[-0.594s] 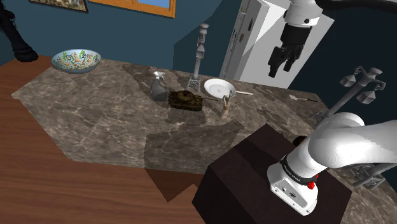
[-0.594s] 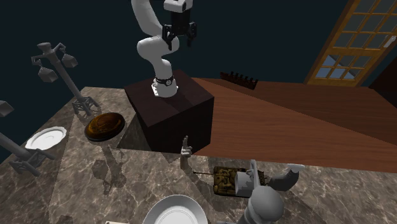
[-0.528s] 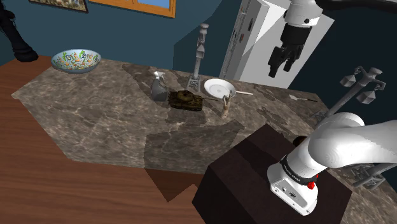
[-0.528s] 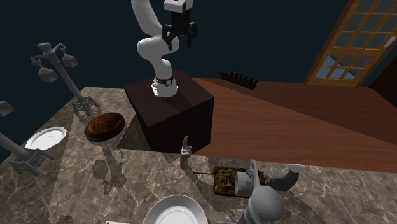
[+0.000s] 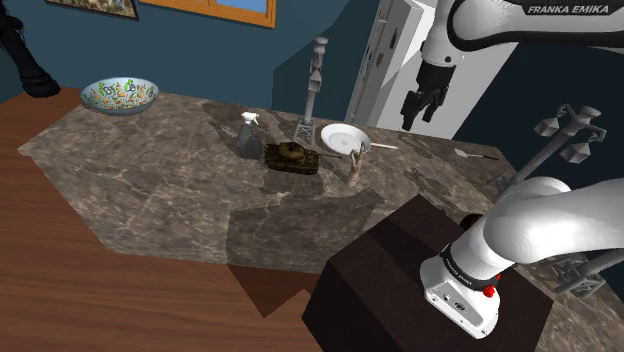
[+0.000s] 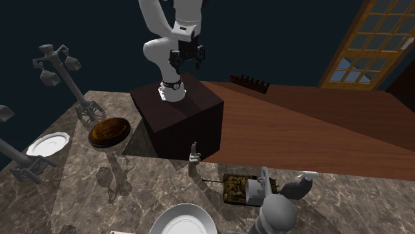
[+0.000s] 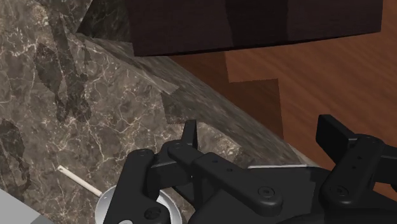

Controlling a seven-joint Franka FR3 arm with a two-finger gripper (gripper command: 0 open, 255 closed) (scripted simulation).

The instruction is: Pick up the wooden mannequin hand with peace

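- Pincer (image 5: 418,118) hangs high in the air with its two black fingers spread apart and nothing between them. In the wrist view they frame marble, wooden floor (image 7: 305,70) and the dark stand (image 7: 254,25).
- The mannequin hand (image 5: 354,165) stands upright on the counter (image 5: 150,190), well below the pincer and well apart from it, off to the shoulder view's left of it.
- The plate (image 5: 344,137) lies just behind the mannequin hand, and the toy tank (image 5: 291,156) sits just beside it on the shoulder view's left. A spray bottle (image 5: 248,135) stands beyond the tank.
- How many of its fingers are raised is hard to tell. In the second exterior view the mannequin hand (image 6: 194,159) seems to show one pointing up.
- It stands near the counter's edge that faces the stand (image 6: 176,113), with bare marble between it and that edge.
- A wide stretch of bare marble runs across the shoulder view's left half of the counter.
- White arm (image 5: 520,20) carries the words "FRANKA EMIKA" in light letters.
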